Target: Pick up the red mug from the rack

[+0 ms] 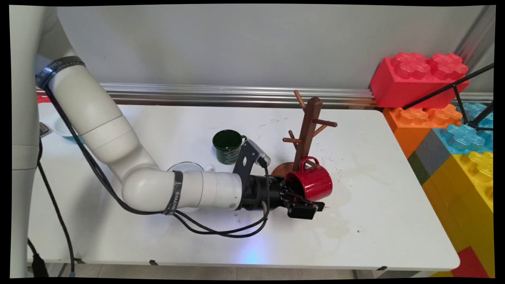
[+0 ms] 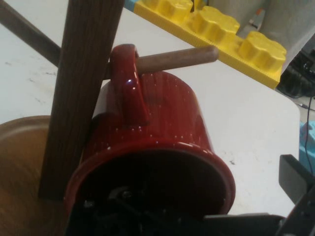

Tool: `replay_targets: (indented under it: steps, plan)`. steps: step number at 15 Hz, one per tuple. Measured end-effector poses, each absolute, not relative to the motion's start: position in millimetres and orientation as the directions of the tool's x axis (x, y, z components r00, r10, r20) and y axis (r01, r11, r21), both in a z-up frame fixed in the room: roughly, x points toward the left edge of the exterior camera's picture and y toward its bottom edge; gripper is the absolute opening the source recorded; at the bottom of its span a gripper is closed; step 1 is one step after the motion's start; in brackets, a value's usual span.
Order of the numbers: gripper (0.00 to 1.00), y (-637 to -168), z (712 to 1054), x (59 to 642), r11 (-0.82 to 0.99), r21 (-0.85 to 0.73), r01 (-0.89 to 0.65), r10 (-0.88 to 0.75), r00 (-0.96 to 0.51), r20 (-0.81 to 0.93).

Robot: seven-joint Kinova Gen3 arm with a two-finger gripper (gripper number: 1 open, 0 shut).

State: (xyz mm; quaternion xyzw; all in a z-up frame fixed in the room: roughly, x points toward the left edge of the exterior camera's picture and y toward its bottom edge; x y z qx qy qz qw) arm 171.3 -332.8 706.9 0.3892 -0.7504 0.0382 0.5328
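White counter (image 1: pixel 367 221) right across the main view. Off its 3 o'clock edge, a stack of big toy blocks (image 1: pixel 457 138), red on top, then orange, blue and yellow.

On to the white arm (image 1: pixel 118 150), sweeping in from 10 o'clock and lying low over the counter, black cables looping beneath.

Near the centre, a brown wooden mug tree (image 1: pixel 307 126), upright on its round base, pegs sticking out on all sides.

At 5 o'clock of its post, touching it: the red mug (image 1: pixel 315 183), tipped on its side, mouth turned to 8 o'clock, handle up. Through the hand view, a low peg (image 2: pixel 177 56) poking out just past that handle (image 2: pixel 129 83), seemingly threaded through the loop.

Black hand (image 1: pixel 303 199) right at the mug's mouth, pressed up to the rim. Clamped or loose? Loose: the jaws are fully open.

At 9 o'clock of the tree, a dark green mug (image 1: pixel 227 146), upright. Half hidden behind the arm, a pale cup (image 1: pixel 189 166). Far out at 9 o'clock, a small white bowl (image 1: pixel 63 128).
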Motion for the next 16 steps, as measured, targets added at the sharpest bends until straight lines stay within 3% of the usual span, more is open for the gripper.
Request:
replay_targets:
  steps: [16]
  plan:
    - [1.0, -341.7, 708.8, 169.3, 0.663, 0.414, -0.624, -0.583, -0.083, 0.808]
